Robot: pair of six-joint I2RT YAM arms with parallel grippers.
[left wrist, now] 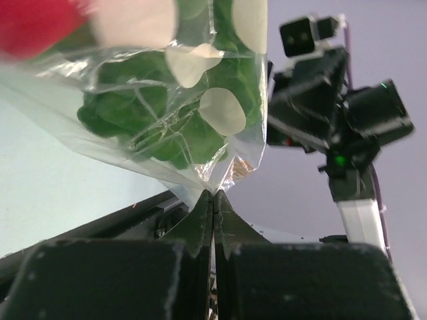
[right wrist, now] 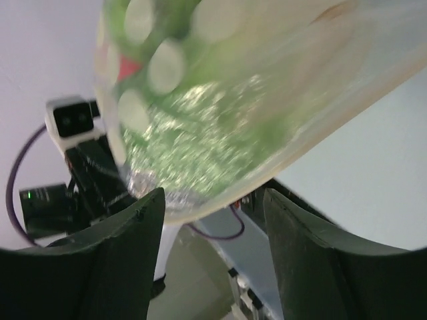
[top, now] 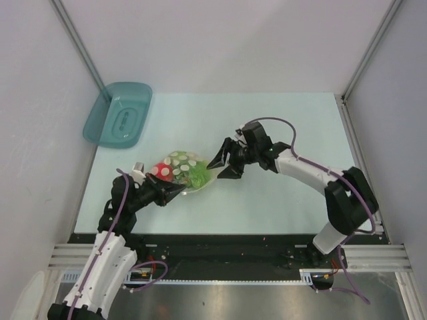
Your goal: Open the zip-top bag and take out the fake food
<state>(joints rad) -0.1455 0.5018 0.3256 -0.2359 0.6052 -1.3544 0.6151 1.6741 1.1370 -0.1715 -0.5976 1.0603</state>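
Note:
The clear zip-top bag (top: 183,170) with white dots is held up above the table's middle. Through it I see a ruffled green lettuce leaf (top: 198,176) and a small red piece (top: 162,169); the yellow-orange fruit is not visible. My left gripper (top: 175,191) is shut on the bag's lower left edge; the left wrist view shows the fingertips pinching the plastic (left wrist: 213,195) below the lettuce (left wrist: 160,127). My right gripper (top: 221,165) is open just right of the bag. In the right wrist view the bag (right wrist: 220,100) hangs in front of the spread fingers (right wrist: 127,233).
A teal plastic tray (top: 119,113) leans at the table's far left corner against the left wall. White walls and metal posts close in the table on three sides. A black rail runs along the near edge.

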